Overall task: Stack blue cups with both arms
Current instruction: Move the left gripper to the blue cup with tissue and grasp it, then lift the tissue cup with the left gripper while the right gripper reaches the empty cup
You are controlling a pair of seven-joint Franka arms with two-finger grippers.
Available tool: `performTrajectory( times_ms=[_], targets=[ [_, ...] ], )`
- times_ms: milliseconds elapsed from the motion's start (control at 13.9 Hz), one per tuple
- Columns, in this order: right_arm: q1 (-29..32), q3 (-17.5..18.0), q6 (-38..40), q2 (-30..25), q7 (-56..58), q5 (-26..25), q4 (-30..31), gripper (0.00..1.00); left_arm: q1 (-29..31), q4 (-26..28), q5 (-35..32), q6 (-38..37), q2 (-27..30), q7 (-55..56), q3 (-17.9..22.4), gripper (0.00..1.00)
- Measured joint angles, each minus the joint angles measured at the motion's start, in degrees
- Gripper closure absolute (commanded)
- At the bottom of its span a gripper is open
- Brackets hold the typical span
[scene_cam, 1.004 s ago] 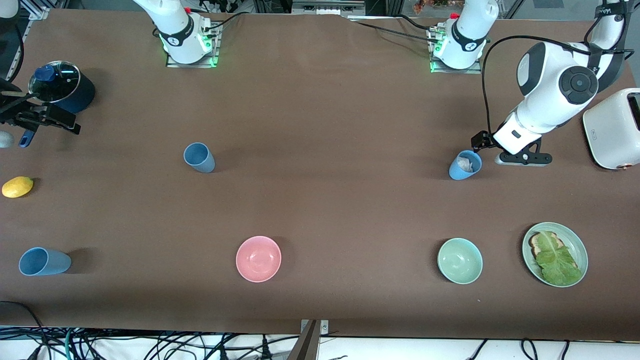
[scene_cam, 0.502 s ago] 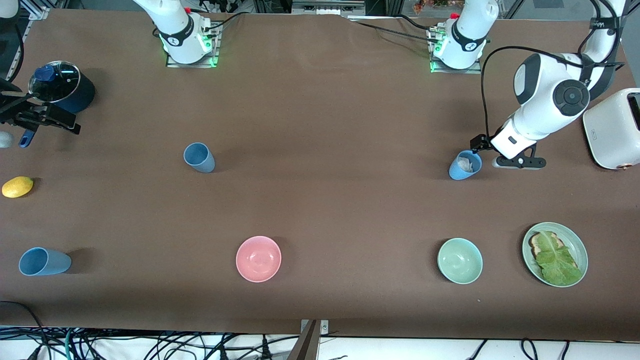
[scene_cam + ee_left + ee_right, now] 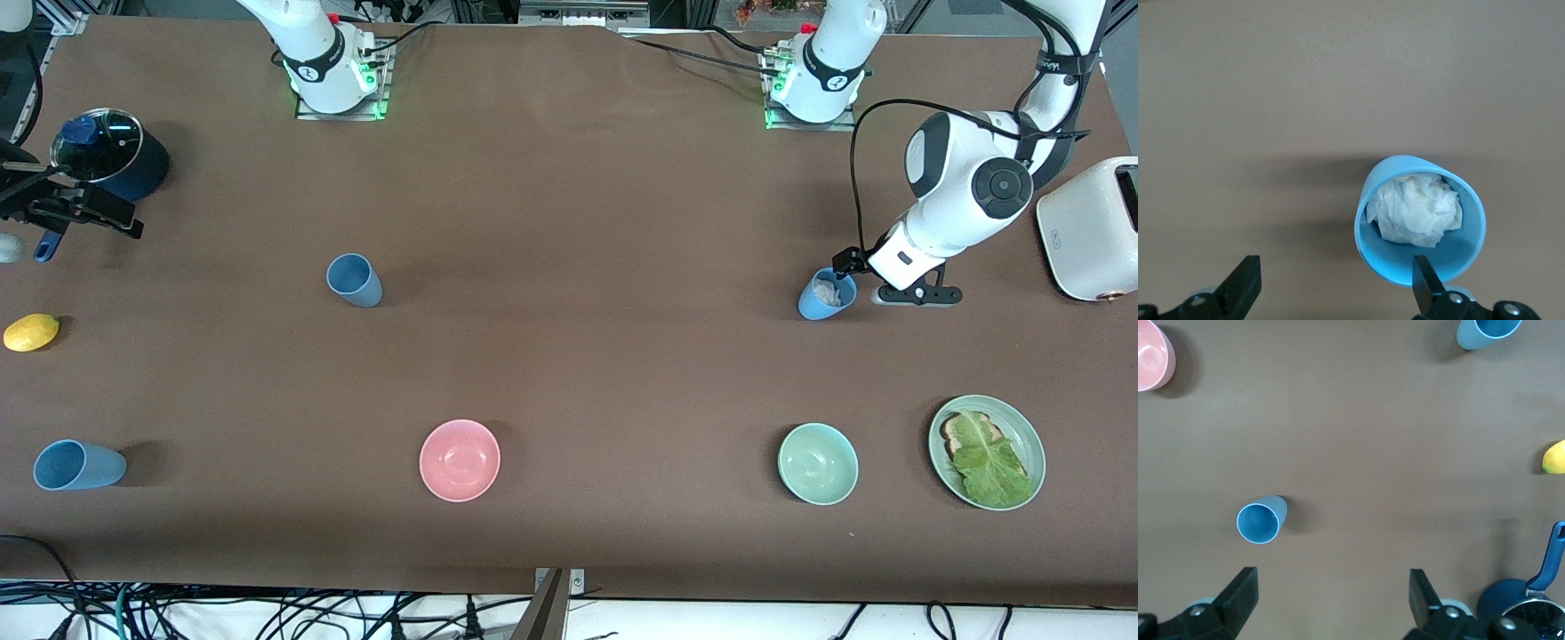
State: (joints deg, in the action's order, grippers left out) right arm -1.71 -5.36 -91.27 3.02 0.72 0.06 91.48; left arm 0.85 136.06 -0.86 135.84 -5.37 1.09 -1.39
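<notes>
Left claw (image 3: 1331, 287) open, lowered closer beside tissue-filled blue cup (image 3: 826, 295), right claw (image 3: 1328, 600) open, unmoved.

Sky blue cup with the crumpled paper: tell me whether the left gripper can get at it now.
Probably yes. The left gripper is open right beside the sky blue cup, nothing between them; the crumpled paper sits inside, against the cup's wall.

Three blue cups stand on the table: a slate blue cup (image 3: 354, 279), a bright blue cup stuffed with white tissue (image 3: 826, 294) toward the left arm's end, and another blue cup (image 3: 78, 465) near the front camera at the right arm's end. There are two bowls, a pink bowl (image 3: 460, 460) and a mint-green bowl (image 3: 818, 463). There is one each of a green plate of toast and lettuce (image 3: 987, 452), a lidded navy pot (image 3: 110, 164), a lemon (image 3: 30, 332) and a white toaster (image 3: 1089, 229), plus two arms.
</notes>
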Motion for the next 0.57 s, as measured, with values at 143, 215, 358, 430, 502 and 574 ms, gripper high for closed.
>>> performTrajectory(
  times_ms=[143, 215, 358, 430, 502, 574],
  targets=[
    [0.0, 0.0, 0.0, 0.0, 0.0, 0.0, 0.0, 0.0, 0.09, 0.01, 1.94, 1.4, -0.52, 0.0, 0.0, 0.0],
    [0.0, 0.0, 0.01, 0.0, 0.0, 0.0, 0.0, 0.0, 0.11, 0.02, 2.25, 1.92, -0.71, 0.0, 0.0, 0.0],
    [0.0, 0.0, 0.01, 0.0, 0.0, 0.0, 0.0, 0.0, 0.18, 0.06, 2.29, 2.72, -1.24, 0.01, 0.0, 0.0],
    [0.0, 0.0, 0.01, 0.0, 0.0, 0.0, 0.0, 0.0, 0.23, 0.09, 2.29, 3.31, -1.66, 0.01, 0.0, 0.0],
    [0.0, 0.0, 0.02, 0.0, 0.0, 0.0, 0.0, 0.0, 0.28, 0.11, 2.29, 3.82, -2.17, 0.01, 0.0, 0.0],
    [0.0, 0.0, 0.02, 0.0, 0.0, 0.0, 0.0, 0.0, 0.32, 0.12, 2.29, 4.26, -2.72, 0.01, 0.0, 0.0]
  ],
)
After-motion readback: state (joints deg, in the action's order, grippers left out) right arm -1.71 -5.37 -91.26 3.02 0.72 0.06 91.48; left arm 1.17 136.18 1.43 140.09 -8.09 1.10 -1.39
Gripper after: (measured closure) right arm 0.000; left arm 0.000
